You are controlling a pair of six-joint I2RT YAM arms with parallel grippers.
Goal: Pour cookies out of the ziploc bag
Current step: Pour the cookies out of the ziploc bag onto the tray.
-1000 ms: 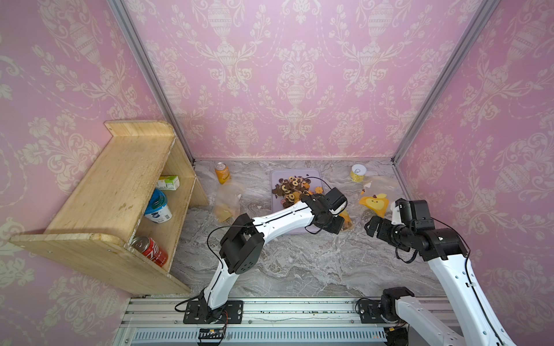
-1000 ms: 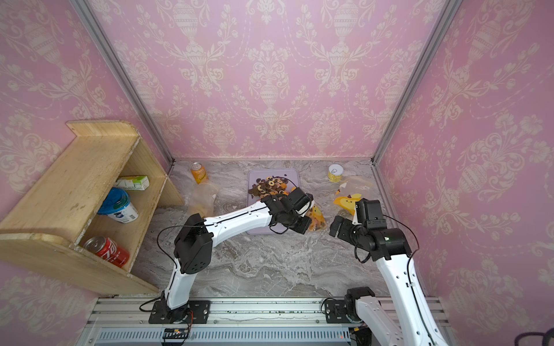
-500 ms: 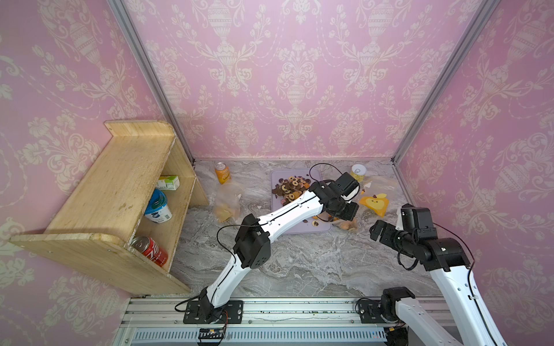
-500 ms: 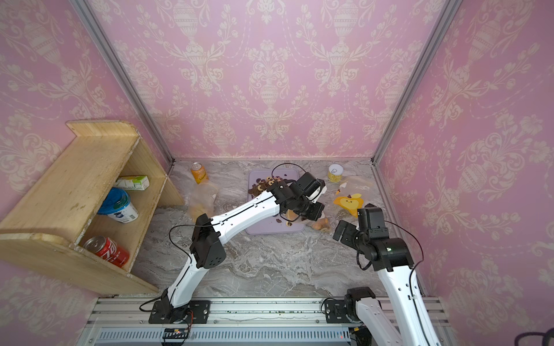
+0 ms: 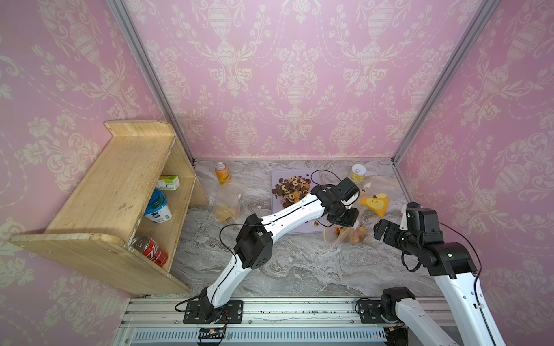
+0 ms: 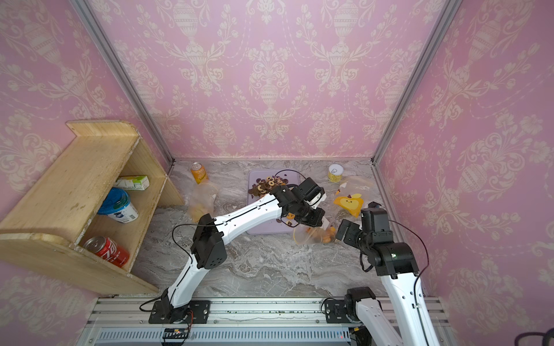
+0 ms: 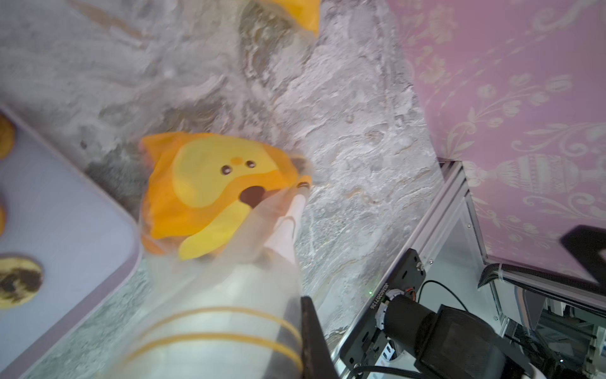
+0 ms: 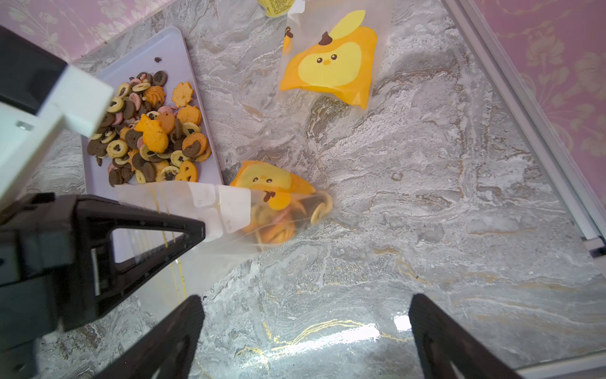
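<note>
My left hand (image 8: 200, 229) is clenched on the ziploc bag (image 8: 229, 206), pinching the clear film at the end that carries the orange zip lines. The bag slants down from that pinch. The cookies (image 8: 278, 223) inside it are slumped in the lower end, which lies on or just above the table (image 8: 393, 197), just beside the near corner of the lilac tray (image 8: 173, 49). More cookies lie heaped on that tray. My right hand (image 8: 305, 297) is released, its 2 fingers spread wide, near the loaded end and touching nothing.

The film looks thin, soft and slick to me. It folds wherever the weight pulls and lends no stiffness of its own. The load seems light, but it will shift as many loose pieces. I judge the cookies brittle, so I should not close on them through the plastic. The best hold for my right hand is the bottom seam or a bottom corner, beyond the cookies, film only, so that this end can rise above the mouth. I cannot tell whether the mouth gapes open under my left pinch.
</note>
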